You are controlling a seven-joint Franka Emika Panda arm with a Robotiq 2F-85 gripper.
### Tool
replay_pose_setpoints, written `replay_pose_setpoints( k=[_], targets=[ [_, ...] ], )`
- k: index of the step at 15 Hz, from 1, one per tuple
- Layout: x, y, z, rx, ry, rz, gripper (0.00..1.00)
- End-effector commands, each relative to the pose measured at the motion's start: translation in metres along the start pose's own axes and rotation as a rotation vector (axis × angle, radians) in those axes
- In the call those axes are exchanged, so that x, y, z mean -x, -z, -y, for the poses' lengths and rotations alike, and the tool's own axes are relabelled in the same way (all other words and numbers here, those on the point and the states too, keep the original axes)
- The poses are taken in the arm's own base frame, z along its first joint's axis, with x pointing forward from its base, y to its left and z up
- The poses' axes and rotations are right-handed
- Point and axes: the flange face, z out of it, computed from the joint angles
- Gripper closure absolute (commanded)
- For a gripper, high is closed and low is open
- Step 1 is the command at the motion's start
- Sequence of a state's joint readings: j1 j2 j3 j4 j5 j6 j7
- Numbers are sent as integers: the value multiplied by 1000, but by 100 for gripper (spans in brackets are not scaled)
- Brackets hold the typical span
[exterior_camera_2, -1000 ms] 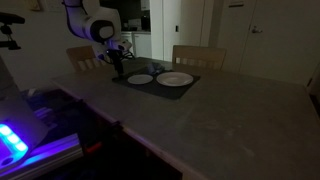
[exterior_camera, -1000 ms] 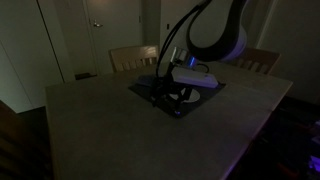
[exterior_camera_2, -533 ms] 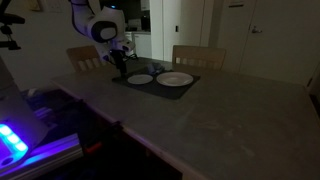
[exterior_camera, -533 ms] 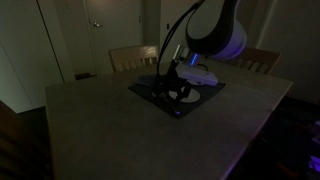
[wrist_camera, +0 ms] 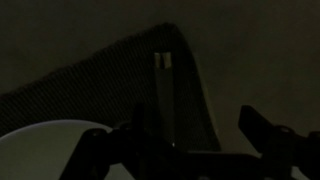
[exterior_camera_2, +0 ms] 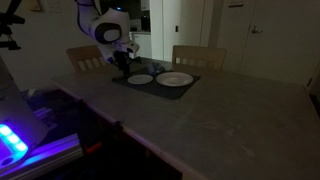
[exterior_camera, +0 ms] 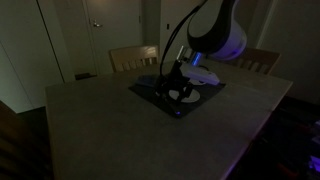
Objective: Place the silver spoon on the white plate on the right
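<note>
The scene is very dark. In the wrist view the silver spoon (wrist_camera: 163, 90) lies lengthwise on the dark mat (wrist_camera: 110, 85). My gripper (wrist_camera: 195, 135) hovers over it, open, with the spoon between the fingers and nearer the left one. The edge of one white plate (wrist_camera: 50, 150) shows at the bottom left. In an exterior view two white plates sit side by side on the mat (exterior_camera_2: 185, 90): a smaller one (exterior_camera_2: 140, 79) next to my gripper (exterior_camera_2: 122, 64) and a larger one (exterior_camera_2: 175, 79) further right. The spoon is too small to see there.
The mat lies on a large grey table (exterior_camera_2: 200, 120) at its far side. Wooden chairs (exterior_camera_2: 197, 57) stand behind the table. A table edge runs close in front (exterior_camera: 230, 150). A blue-lit device (exterior_camera_2: 15, 140) sits at the lower left.
The arm has shifted slightly towards the plates over the mat's end. The plates have not moved.
</note>
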State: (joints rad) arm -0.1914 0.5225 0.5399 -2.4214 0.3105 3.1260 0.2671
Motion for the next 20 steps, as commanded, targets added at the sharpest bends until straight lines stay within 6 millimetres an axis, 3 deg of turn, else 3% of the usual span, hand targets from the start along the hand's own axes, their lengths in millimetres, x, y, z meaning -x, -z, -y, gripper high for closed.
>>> replay_pose_setpoints(
  k=[1, 8, 14, 20],
  targets=[
    [0, -8, -9, -23, -4, 7, 12],
    [-3, -2, -13, -17, -14, -1, 12],
    [-4, 4, -12, 3, -12, 3, 24],
    [-7, 8, -15, 36, -13, 6, 25]
  ],
)
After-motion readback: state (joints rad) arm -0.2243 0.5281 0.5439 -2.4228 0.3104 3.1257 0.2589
